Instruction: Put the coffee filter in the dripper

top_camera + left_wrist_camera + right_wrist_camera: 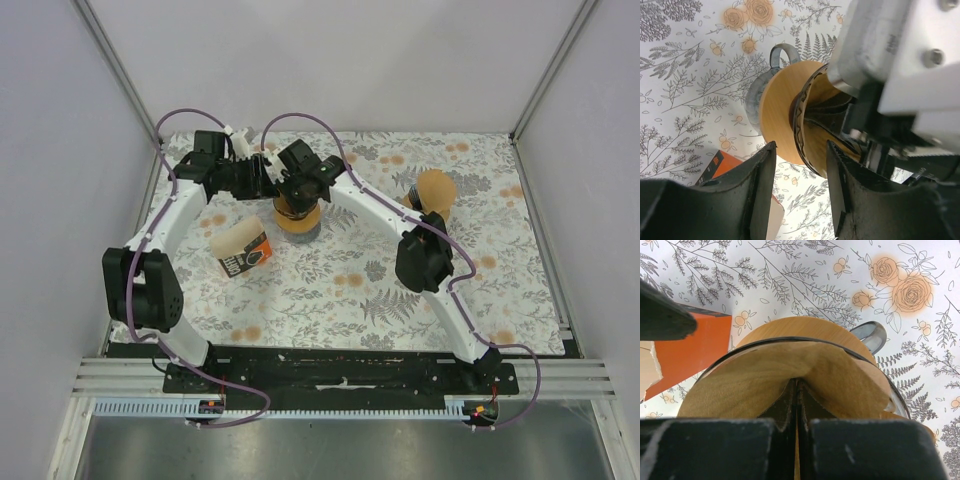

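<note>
The dripper, a glass cone with a round wooden collar and black rim, stands at the back left of the table. My right gripper hangs over it, shut on the brown paper coffee filter. The filter's pinched fold lies between the jaws and its spread sides sit inside the dripper's rim. My left gripper is open and empty just left of the dripper. In the left wrist view the wooden collar shows beyond the open left gripper.
An orange filter box with pale filters sticking out lies on its side near-left of the dripper; it also shows in the right wrist view. A brown cone-like object sits at the back right. The dripper's handle points away.
</note>
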